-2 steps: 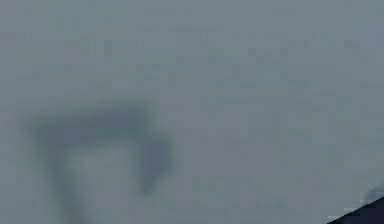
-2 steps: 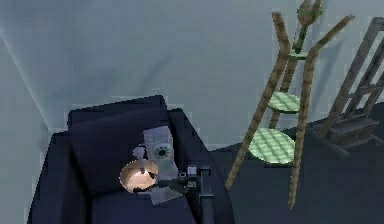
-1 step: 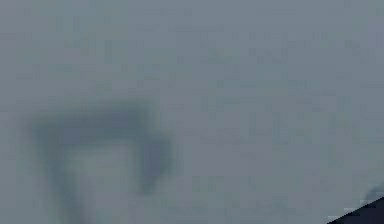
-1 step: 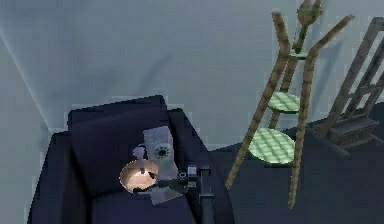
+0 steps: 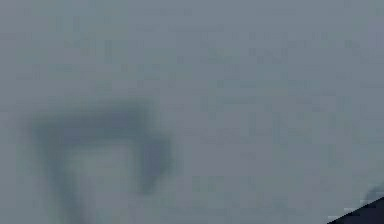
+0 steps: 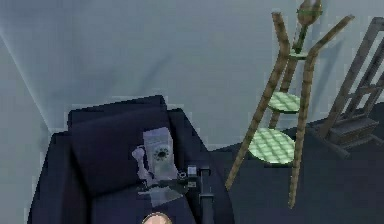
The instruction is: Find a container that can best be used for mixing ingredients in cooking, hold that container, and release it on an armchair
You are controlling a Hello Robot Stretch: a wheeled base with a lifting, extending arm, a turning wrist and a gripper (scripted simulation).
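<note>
Armchair (image 6: 100,140), dark navy, sits at the arm side view's left-centre w/ its back to the grey wall (image 6: 150,50); in front of its seat and backrest we see the gripper (image 6: 145,168), its dark fingers (image 6: 139,155) just left of a light grey block at the arm's end; w/ upholstery right behind them we can't tell whether the fingers are grasping anything or are released. A tan rounded shape (image 6: 155,217) pokes in at the bottom edge, below the gripper; too little shows for us to say it's the mixing container. The dark arm (image 6: 205,195) rises just right of it. Further right: a wooden stand (image 6: 272,145) w/ three round green chequered shelves; then a wooden easel-like frame (image 6: 352,95) at the edge. Forward view: a close grey surface (image 5: 200,80); a dark corner (image 5: 365,212) at bottom right.
</note>
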